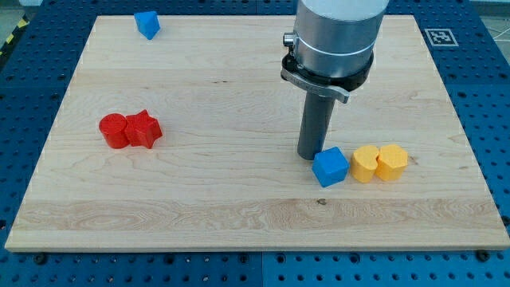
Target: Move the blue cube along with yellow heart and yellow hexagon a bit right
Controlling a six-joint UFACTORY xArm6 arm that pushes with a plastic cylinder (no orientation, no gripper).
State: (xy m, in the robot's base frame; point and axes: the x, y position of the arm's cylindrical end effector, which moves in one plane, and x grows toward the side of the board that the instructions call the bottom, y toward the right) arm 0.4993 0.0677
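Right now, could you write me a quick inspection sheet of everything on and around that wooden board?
Surface: pale wooden board, lying flat on a blue perforated table.
Job's things: blue cube, then yellow heart and yellow hexagon in a touching row toward the view's right.
Clutter: red cylinder touching a red star at the view's left; a second blue block near the top edge.
Grippers: none fitted; my tip sits against the blue cube's upper left side.
Cables: nothing seen.
Surroundings: a black-and-white marker at the top right corner.
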